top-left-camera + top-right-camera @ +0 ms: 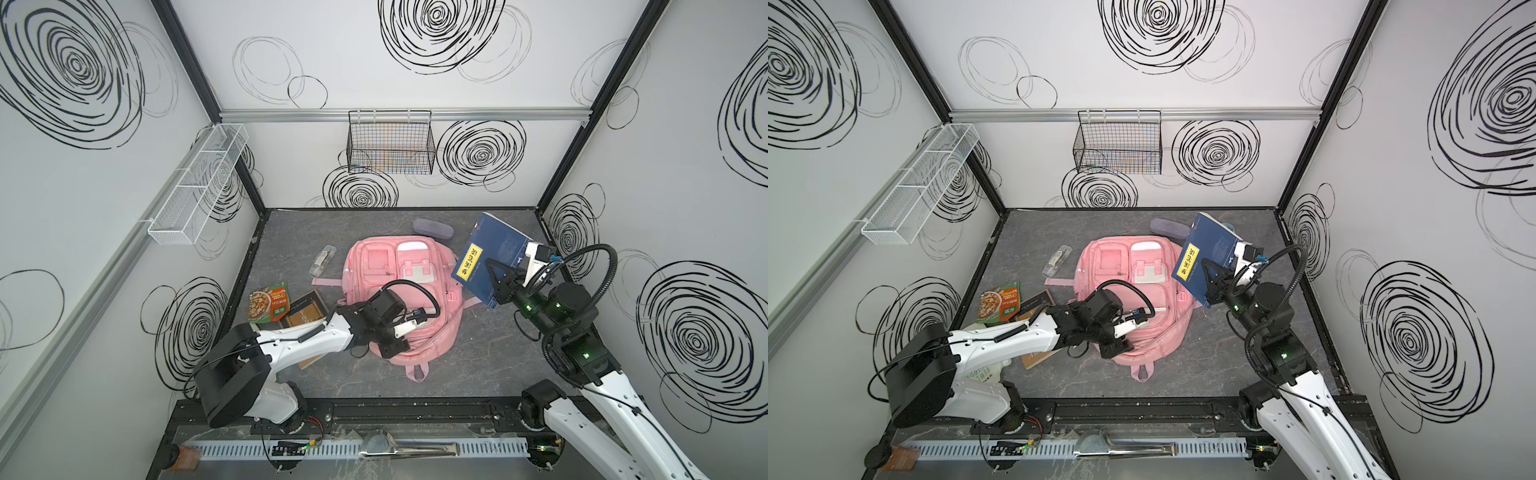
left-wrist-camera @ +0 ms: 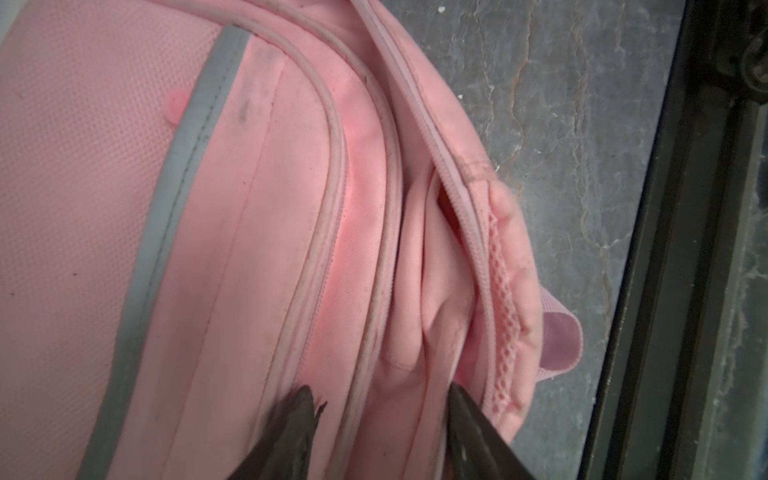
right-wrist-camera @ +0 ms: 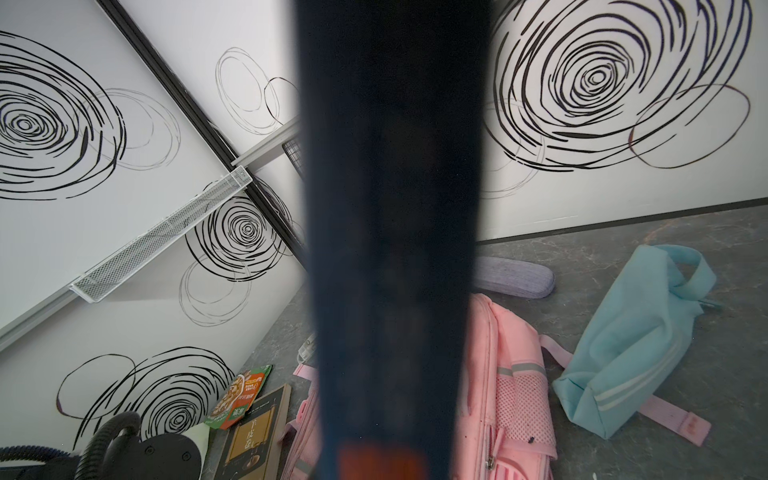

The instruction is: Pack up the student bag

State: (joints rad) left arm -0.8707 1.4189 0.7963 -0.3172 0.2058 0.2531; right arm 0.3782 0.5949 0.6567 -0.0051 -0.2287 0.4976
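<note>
pink student bag [image 1: 446,326] is lying flat on the grey table [image 1: 478,365], top loop [image 1: 417,372] facing the robot. left gripper [image 2: 380,409] is resting on its zipper seam, jaws apart astride a fabric fold. right gripper [image 1: 493,268] is clamping a blue book [image 1: 484,245], holding it tilted just right of the bag.

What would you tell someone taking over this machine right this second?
Left gripper: open, jaws straddling a fold at the large pink fabric backpack's zipper edge.
Right gripper: shut on the dark blue book with a yellow label, held in the air beside the backpack.
Done: the blue book is picked up; the backpack's contents are hidden.
Left: put the book in; green snack packet, brown book, grey case, clear case and light-blue fabric pouch lie on the grey marbled table.
</note>
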